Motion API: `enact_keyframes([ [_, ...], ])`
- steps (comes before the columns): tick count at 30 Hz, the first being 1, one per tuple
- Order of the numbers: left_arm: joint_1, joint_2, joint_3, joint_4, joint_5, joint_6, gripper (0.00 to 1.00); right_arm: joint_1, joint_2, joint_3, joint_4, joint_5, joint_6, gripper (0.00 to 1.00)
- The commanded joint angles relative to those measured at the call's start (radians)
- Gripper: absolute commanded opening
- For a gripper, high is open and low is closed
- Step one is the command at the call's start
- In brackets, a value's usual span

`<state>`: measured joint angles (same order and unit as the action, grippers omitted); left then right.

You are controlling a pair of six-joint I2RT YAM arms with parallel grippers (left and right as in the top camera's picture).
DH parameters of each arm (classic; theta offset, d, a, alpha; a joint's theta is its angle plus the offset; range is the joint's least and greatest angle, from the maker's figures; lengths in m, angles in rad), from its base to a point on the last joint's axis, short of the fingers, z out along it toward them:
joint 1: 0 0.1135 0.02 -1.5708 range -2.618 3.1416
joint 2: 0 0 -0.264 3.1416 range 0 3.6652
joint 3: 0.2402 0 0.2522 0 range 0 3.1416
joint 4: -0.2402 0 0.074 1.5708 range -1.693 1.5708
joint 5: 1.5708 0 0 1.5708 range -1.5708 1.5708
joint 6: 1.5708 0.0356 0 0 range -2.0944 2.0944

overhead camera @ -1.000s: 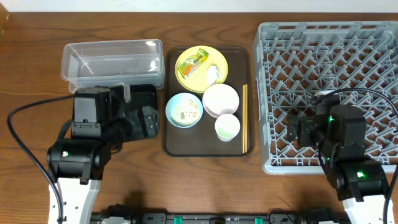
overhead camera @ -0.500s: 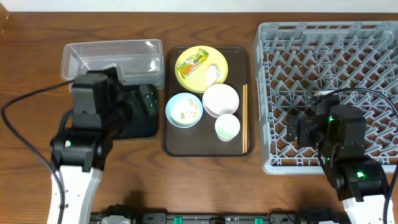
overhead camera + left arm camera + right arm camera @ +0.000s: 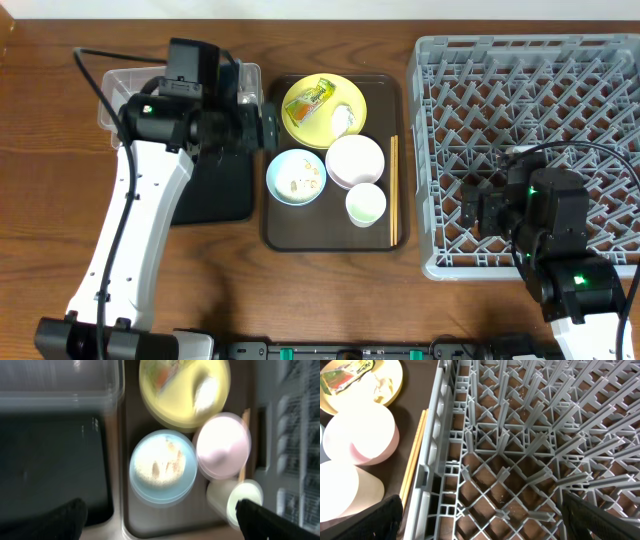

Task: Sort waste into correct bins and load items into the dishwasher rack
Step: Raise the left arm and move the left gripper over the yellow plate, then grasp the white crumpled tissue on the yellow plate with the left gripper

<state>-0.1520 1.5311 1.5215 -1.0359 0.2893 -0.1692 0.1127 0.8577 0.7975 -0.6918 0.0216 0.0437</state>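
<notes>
The yellow plate (image 3: 323,110) holds the yellow-green wrapper (image 3: 309,100) and whitish scraps (image 3: 346,118). The light blue bowl (image 3: 296,177), with scraps in it, the pinkish-white bowl (image 3: 355,160), the white cup (image 3: 366,205) and the chopsticks (image 3: 393,190) lie below it. My left gripper (image 3: 265,128) is open and empty, above the gap between the clear tub (image 3: 130,90) and the plate; in the left wrist view its fingers (image 3: 162,520) flank the blue bowl (image 3: 162,467). My right gripper (image 3: 480,520) is open and empty over the grey rack (image 3: 530,100), near its left wall.
All the dishes sit on a dark brown serving tray (image 3: 280,235). The black tray (image 3: 215,190) lies left of it, below the clear tub. The rack fills the right side. My left arm reaches over the black tray.
My left arm has swung up and to the right, from over the black tray to the brown tray's upper left edge. The right arm has not moved.
</notes>
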Motion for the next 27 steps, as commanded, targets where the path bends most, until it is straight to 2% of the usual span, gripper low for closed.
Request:
enact_keyframes([
  [1, 0.001, -0.001, 0.024, -0.015, 0.006, 0.037, 0.98, 0.012, 0.008, 0.017, -0.007, -0.004, -0.003, 0.99],
  [8, -0.013, 0.034, 0.024, 0.248, 0.006, 0.045, 1.00, 0.012, 0.014, 0.017, -0.012, -0.005, -0.003, 0.99],
  [16, -0.108, 0.207, 0.024, 0.557, 0.006, 0.045, 1.00, 0.012, 0.014, 0.017, -0.012, -0.005, -0.003, 0.99],
  [27, -0.209, 0.418, 0.026, 0.690, 0.005, 0.046, 1.00, 0.012, 0.014, 0.017, -0.012, -0.005, -0.003, 0.99],
])
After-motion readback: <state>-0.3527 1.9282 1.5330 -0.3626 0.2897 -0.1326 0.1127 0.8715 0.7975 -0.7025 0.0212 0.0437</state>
